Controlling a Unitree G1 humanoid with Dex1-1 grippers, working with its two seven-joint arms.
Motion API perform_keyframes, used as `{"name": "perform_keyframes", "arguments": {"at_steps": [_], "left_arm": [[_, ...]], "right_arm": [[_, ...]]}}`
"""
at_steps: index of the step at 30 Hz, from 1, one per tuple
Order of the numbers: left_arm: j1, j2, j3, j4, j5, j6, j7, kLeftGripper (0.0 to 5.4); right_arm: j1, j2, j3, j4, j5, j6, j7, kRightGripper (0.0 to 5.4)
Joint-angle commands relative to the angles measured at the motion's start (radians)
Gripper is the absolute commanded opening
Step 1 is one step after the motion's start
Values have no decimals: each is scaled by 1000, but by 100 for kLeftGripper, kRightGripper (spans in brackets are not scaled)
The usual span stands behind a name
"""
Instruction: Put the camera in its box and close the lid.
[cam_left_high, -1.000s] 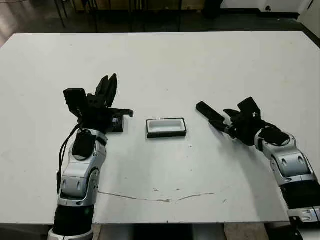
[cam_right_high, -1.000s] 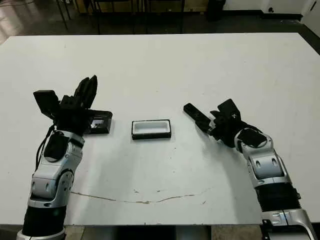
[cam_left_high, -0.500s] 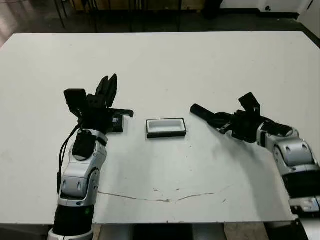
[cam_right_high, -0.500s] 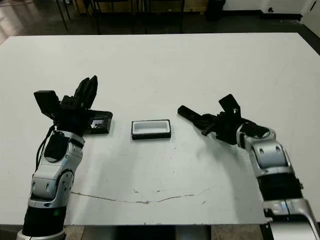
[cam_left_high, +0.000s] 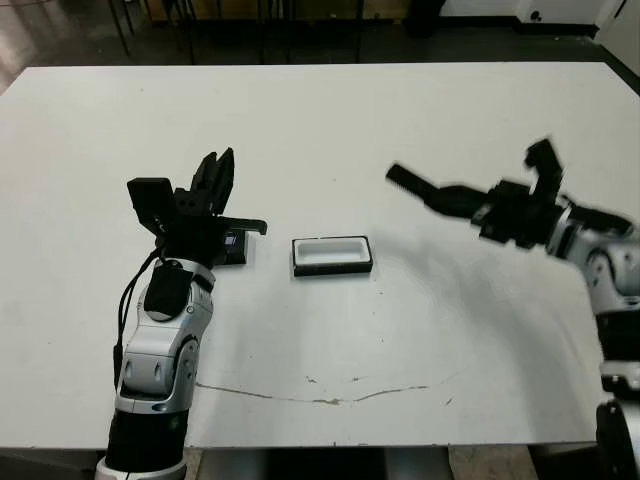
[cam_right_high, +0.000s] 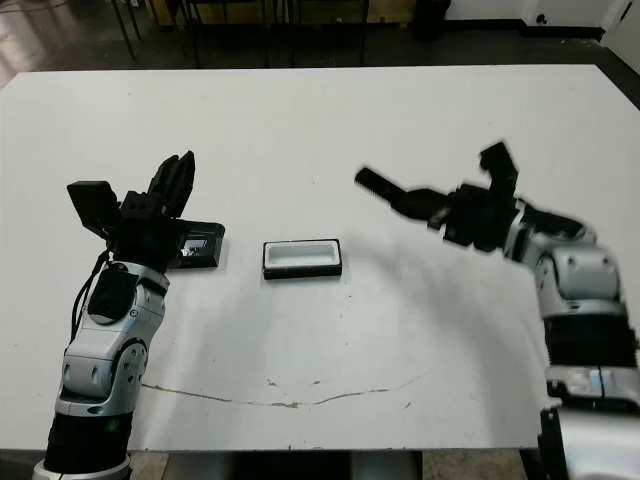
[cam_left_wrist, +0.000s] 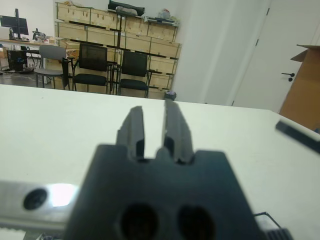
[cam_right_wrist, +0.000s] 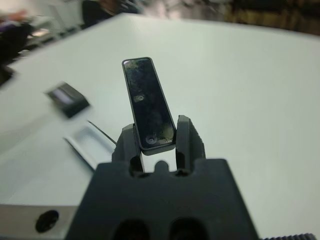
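Camera (cam_right_wrist: 148, 102), clamped at one end by the right hand (cam_right_wrist: 155, 142) above the desk (cam_left_high: 330, 130), should be levelled over the box (cam_left_high: 332, 255) before lowering; left hand (cam_left_wrist: 153, 131), apparently empty, fingers barely parted.

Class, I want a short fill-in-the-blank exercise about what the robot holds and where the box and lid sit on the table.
1. The right gripper grips the ____ between its fingers.
2. The box lies on the table with nothing inside, showing its ____ lining.
3. The lid lies beside the ____ gripper.

Missing words: camera; white; left
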Motion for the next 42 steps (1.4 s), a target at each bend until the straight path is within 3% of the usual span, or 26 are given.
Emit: {"name": "perform_keyframes", "arguments": {"at_steps": [1,5,7,9,15,19,30,42], "left_arm": [[20,7,3,7,2,13,-1,0],[20,11,2,7,8,7,-1,0],[20,11,2,9,11,4,0,0],[18,10,4,10,12,4,2,0],[13,7,14,-1,3,20,8,0],[11,7,18,-5,-2,27,8,0],[10,2,14,-8,-1,31,12,0],[15,2,2,-3,14,24,15,0]], "right_arm": [[-49,-12,40,26,-19,-25,37,1],[-105,-14,124,49,-88,-91,80,1],[-124,-8,163,62,-131,-176,102,1],[-144,-5,207,57,-174,-210,108,1],[-206,4,345,22,-287,-147,129,1],[-202,13,411,17,-348,-192,133,1],[-198,37,467,56,-395,-213,194,1],[-173,60,467,106,-382,-197,244,1]]}}
